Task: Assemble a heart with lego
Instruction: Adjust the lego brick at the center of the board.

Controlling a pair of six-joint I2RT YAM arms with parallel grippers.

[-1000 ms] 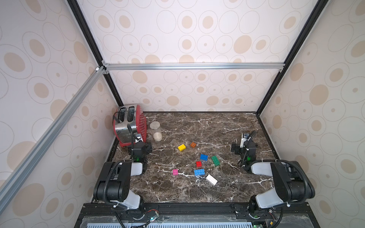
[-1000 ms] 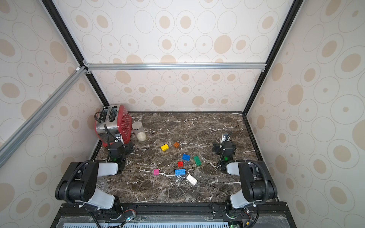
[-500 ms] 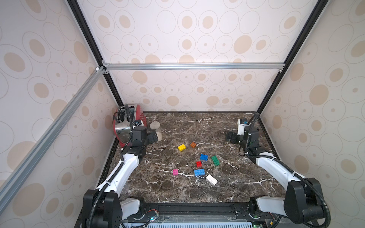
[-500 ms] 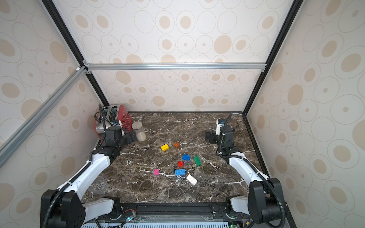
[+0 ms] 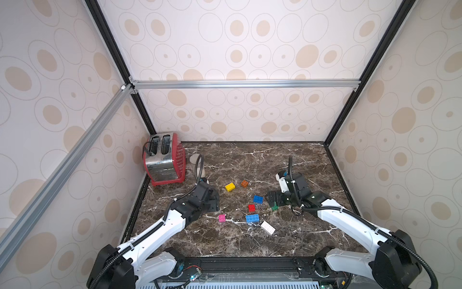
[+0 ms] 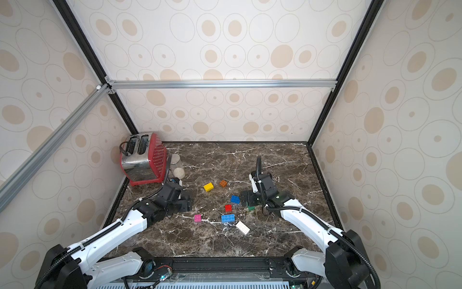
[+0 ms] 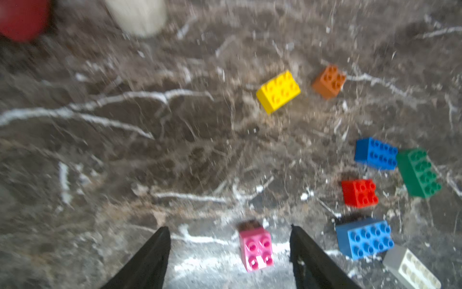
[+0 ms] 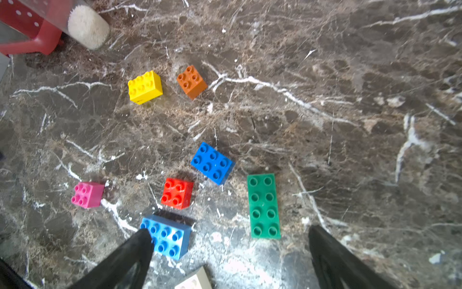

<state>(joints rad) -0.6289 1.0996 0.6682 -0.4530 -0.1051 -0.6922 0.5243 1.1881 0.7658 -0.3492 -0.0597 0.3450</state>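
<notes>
**Fig.** Loose lego (image 6: 228, 218) on the marble table (image 5: 250, 245), as I see it from my remote station, read left to right. Places are given from the red brick (image 5: 251, 207).

- **Toaster (image 5: 165, 160) and glass jar (image 5: 197, 164):** far to the left and behind. The right wrist view shows a pale, whitish filling in the jar, which I cannot identify.
- **Left gripper (image 7: 229, 227):** to the left, jaws moderately apart and empty.
- **Pink brick (image 7: 256, 249):** left and slightly in front. In the left wrist view it shows between the two fingers, touching neither.
- **Yellow brick (image 5: 230, 187) and orange brick (image 5: 244, 183):** behind, near each other but apart.
- **Long blue brick (image 5: 253, 218):** just in front.
- **Small blue brick (image 5: 258, 199):** just behind and to the right.
- **White brick (image 5: 268, 227):** in front and to the right.
- **Green brick (image 8: 263, 206):** to the right, lying flat just ahead of the gap of the right gripper (image 8: 230, 230).
- **Right gripper:** jaws stand wide and hold nothing.

All eight bricks lie singly, none joined.
</notes>
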